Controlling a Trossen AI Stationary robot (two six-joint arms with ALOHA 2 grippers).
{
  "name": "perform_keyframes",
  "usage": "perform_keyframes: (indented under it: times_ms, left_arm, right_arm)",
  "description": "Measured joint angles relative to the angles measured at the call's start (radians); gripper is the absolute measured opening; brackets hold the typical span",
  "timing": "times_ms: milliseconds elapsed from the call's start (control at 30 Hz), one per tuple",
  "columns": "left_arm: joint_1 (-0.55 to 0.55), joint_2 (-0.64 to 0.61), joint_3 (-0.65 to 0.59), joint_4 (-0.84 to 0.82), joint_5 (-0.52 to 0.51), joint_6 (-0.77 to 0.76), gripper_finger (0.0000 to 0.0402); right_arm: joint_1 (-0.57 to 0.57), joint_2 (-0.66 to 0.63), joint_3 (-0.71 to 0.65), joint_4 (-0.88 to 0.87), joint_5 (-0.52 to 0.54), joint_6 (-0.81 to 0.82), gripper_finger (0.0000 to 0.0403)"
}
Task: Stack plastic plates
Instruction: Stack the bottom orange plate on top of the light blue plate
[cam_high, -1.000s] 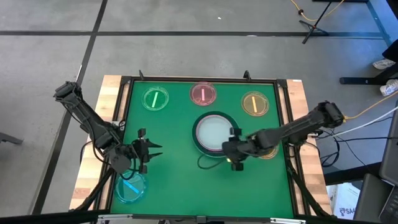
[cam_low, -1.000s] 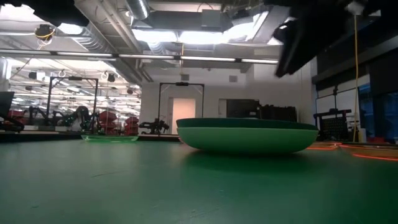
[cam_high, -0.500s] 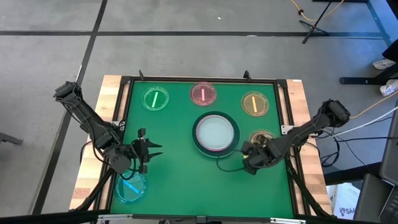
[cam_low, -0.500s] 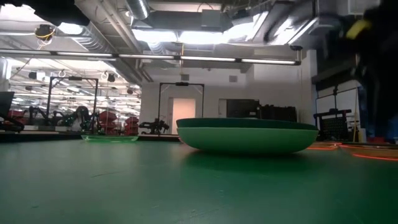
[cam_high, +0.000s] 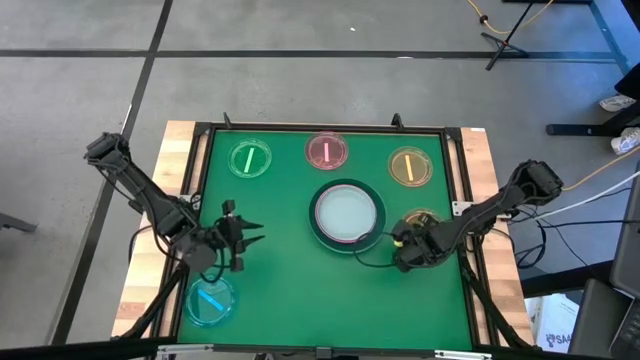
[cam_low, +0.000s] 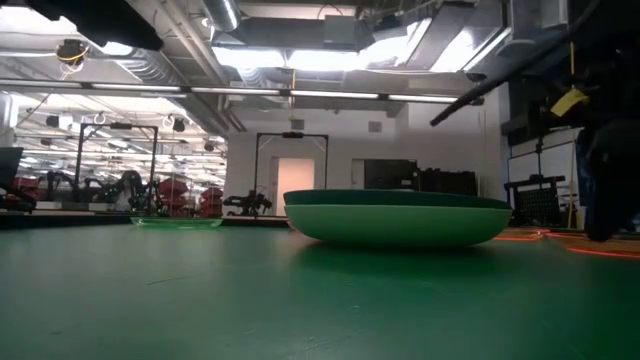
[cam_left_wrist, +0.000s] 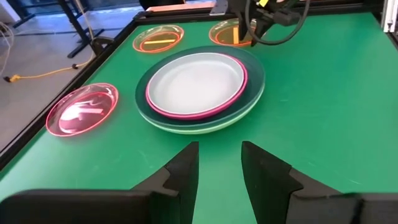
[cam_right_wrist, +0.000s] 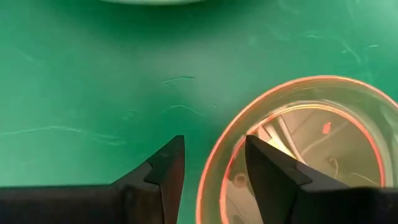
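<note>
Straddling the rim of a small amber plate (cam_right_wrist: 298, 155), the right gripper (cam_right_wrist: 211, 163) stands narrowly parted. The left gripper (cam_high: 243, 243), parted too, hovers over bare green surface (cam_high: 280, 290) left of the plate stack (cam_high: 347, 213).

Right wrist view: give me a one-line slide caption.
Right gripper, fingers open, straddles the near rim of a small amber plate on the green mat.

Green table mat (cam_high: 280, 290), wooden table edge (cam_high: 150, 240), grey floor (cam_high: 300, 80), yellow cable (cam_high: 590, 175)
</note>
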Motion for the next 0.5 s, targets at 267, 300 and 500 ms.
perform_keyframes:
  times_ms: [267,300,500]
  left_arm:
    - [0.012,0.0,0.0,-0.003,0.045,-0.001,0.0114]
    - [0.012,0.0,0.0,-0.004,0.046,-0.001,0.0114]
    - [0.012,0.0,0.0,-0.002,0.047,0.036,0.0114]
  right_arm:
    - [0.0,-0.003,-0.083,0.082,0.008,0.021,0.0159]
    - [0.0,-0.003,-0.083,0.082,0.01,0.022,0.0157]
    - [0.0,-0.002,-0.083,0.088,0.007,0.005,0.0105]
